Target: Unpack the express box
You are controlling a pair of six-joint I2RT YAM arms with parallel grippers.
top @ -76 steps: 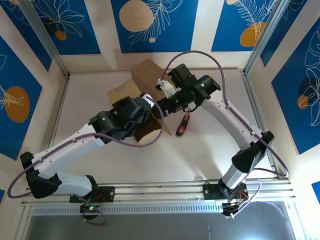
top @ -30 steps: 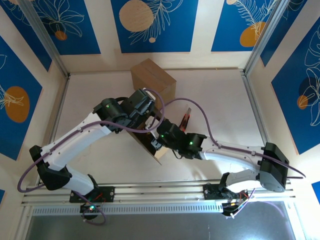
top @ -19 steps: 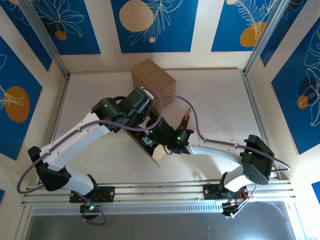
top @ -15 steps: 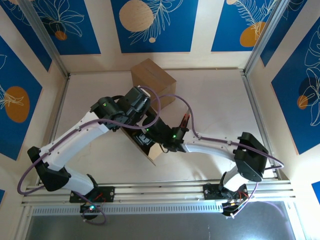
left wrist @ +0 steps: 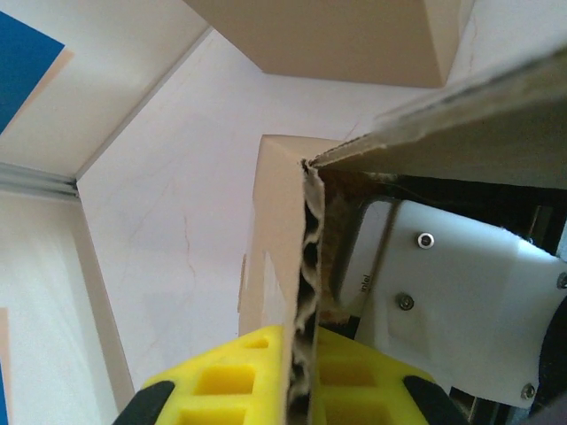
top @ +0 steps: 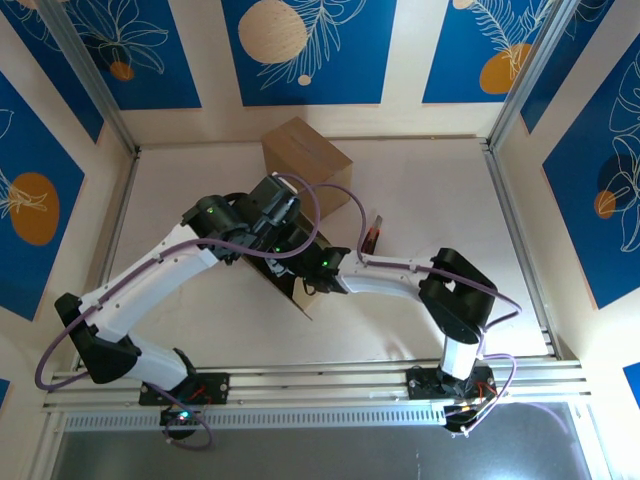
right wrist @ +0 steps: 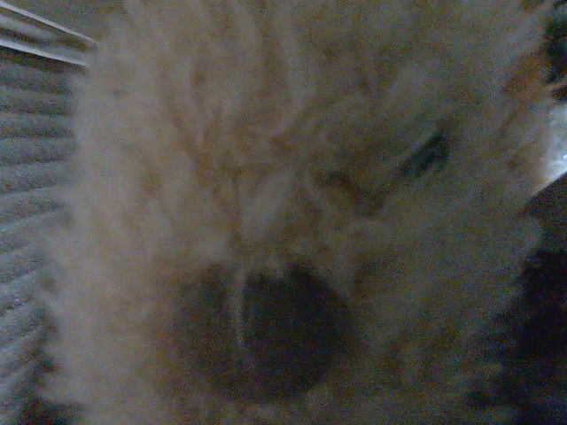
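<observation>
**Two pincers at one open box**

My left pincer (left wrist: 301, 367) is clamped narrow on a corrugated edge of the express box (left wrist: 282, 230), with a yellow pad (left wrist: 221, 382) on each face of the cardboard. My right pincer (top: 312, 272) reaches into the mouth of that same box. Its fingers are hidden there, so I cannot tell whether they stand wide or narrow. My right wrist camera looks straight at one plush toy (right wrist: 266, 177), beige and furry with a dark round patch. It is so close that it blurs.

Counted from above, there are two cardboard boxes and one red-and-black tool; the plush toy makes one more thing.

The express box sits near the middle of the table (top: 450, 200), between my two wrists. Seen from above, its visible edge runs slantwise from far-left to near-right. Its mouth faces my right arm (top: 390, 280), which comes across the table from the right. How far the box is tipped I cannot tell.

The second box (top: 305, 155) is closed and stands by the far wall, just beyond the express box. Its long sides slant the same way, far-left to near-right.

The tool (top: 372, 238) lies on the table just beyond my right forearm, apart from both boxes. Its long axis runs roughly far to near, leaning a little.
</observation>
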